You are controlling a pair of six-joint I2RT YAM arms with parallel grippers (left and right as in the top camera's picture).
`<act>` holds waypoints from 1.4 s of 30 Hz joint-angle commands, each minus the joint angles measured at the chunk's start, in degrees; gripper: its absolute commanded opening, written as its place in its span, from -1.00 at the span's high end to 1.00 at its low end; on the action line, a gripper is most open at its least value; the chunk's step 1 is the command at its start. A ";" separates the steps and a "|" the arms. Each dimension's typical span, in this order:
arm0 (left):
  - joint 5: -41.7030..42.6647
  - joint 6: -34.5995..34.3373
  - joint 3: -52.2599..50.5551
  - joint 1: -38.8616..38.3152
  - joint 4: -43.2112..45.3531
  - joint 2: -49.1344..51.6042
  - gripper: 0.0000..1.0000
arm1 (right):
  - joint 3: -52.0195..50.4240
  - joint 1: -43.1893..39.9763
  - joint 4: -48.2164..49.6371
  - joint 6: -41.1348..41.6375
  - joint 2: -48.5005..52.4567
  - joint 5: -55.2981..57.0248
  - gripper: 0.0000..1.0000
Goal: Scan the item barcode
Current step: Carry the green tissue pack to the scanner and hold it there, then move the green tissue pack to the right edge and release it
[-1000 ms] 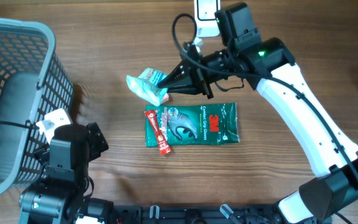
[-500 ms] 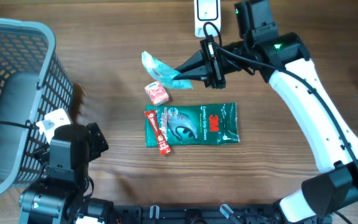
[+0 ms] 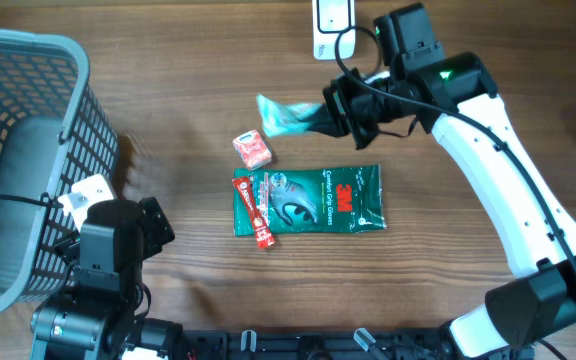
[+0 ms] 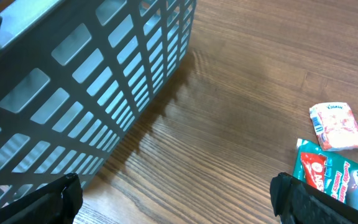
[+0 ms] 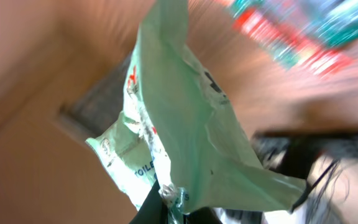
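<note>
Right jaws: clamped on one corner of the pale green crinkled plastic packet (image 5: 185, 124), which hangs clear of the wooden tabletop (image 3: 168, 60). Left jaws: spread wide with nothing between them, idle near the front left corner beside the grey plastic mesh basket (image 4: 104, 87).

Change over the last second: the packet was already held above mid-tabletop. It is now carried toward the far edge, and the wrist has rolled. A small red-and-white sachet (image 3: 252, 149), partly hidden by the packet a second ago, is now in full view and lies alone on the wood.

Reading: the pick looks done and presentation is under way. The packet is near the white box-shaped device (image 3: 332, 25) at the far edge, presumably the scanner. The right wrist view shows print on the film, but I cannot make out a barcode.

Surroundings: a flat dark green glove pack (image 3: 313, 198) lies mid-tabletop with a red stick sachet (image 3: 252, 212) at its left end. Both sit below the carry path. Nothing stands between the packet and the device. Likely snag: creased film hiding the code.
</note>
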 commanded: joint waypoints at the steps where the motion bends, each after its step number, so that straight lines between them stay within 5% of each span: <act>1: -0.55 0.92 0.59 0.48 0.13 -0.11 -1.00 | 0.50 0.09 -2.25 0.04 0.24 27.28 0.92; 6: -0.55 0.92 0.59 0.48 0.13 -0.11 -1.00 | 0.48 0.09 9.92 -2.49 3.32 47.17 0.91; 12: -0.55 0.92 0.59 0.48 0.13 -0.11 -1.00 | 0.50 -0.63 42.73 -14.75 13.20 47.98 0.91; 20: -0.55 0.92 0.59 0.48 0.13 -0.11 -1.00 | 0.61 -4.68 68.76 -12.07 27.96 52.41 0.90; 31: -0.55 0.92 0.59 0.48 0.13 -0.11 -1.00 | 0.63 -9.25 69.42 -16.98 27.71 48.76 0.90; 42: -0.55 0.92 0.59 0.48 0.13 -0.11 -1.00 | 0.61 -39.87 46.80 -23.32 21.33 49.20 0.90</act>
